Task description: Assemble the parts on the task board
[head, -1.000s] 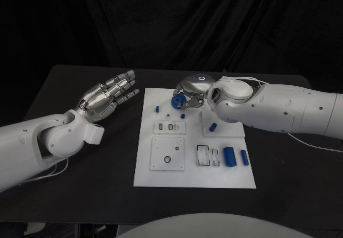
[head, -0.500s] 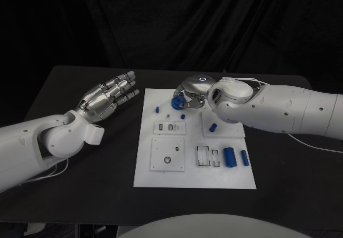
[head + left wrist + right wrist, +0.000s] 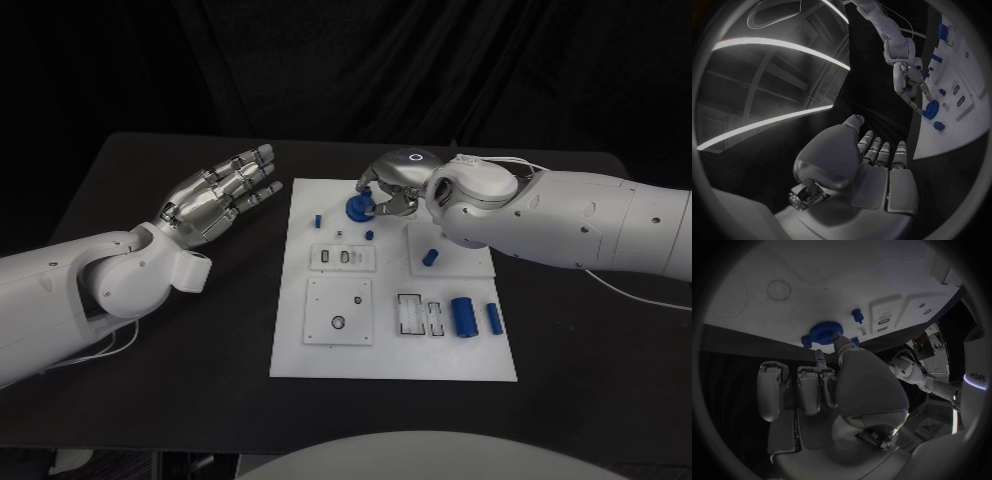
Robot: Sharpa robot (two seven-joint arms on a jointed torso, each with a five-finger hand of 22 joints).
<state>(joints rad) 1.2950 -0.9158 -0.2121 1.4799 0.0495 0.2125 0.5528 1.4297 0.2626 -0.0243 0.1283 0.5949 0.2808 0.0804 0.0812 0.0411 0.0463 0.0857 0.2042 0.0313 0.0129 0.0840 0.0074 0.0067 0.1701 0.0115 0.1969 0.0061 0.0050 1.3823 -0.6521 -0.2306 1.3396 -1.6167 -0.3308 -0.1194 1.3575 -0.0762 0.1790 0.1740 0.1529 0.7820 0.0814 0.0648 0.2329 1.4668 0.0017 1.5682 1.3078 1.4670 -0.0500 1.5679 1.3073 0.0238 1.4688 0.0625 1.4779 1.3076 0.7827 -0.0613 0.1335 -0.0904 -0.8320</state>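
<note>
The white task board [image 3: 392, 355] lies in the middle of the black table. At its far end my right hand [image 3: 392, 183] is letting go of a blue toothed wheel [image 3: 358, 209] that rests on the board. In the right wrist view the wheel [image 3: 823, 331] sits at my thumb tip [image 3: 837, 340], against the board [image 3: 817, 285]. In the left wrist view, the right hand [image 3: 907, 82] is with the wheel [image 3: 930, 110]. My left hand [image 3: 216, 195] hovers left of the board, fingers spread and holding nothing.
Small blue pegs [image 3: 317, 218] [image 3: 369, 235] stand near the wheel. A blue piece [image 3: 430, 258] sits on the right block. Two blue cylinders [image 3: 463, 316] [image 3: 493, 318] lie at the board's near right. White inset plates [image 3: 339, 310] have slots and a ring.
My right hand has shifted slightly to the right, away from the blue wheel. The left hand has not moved.
</note>
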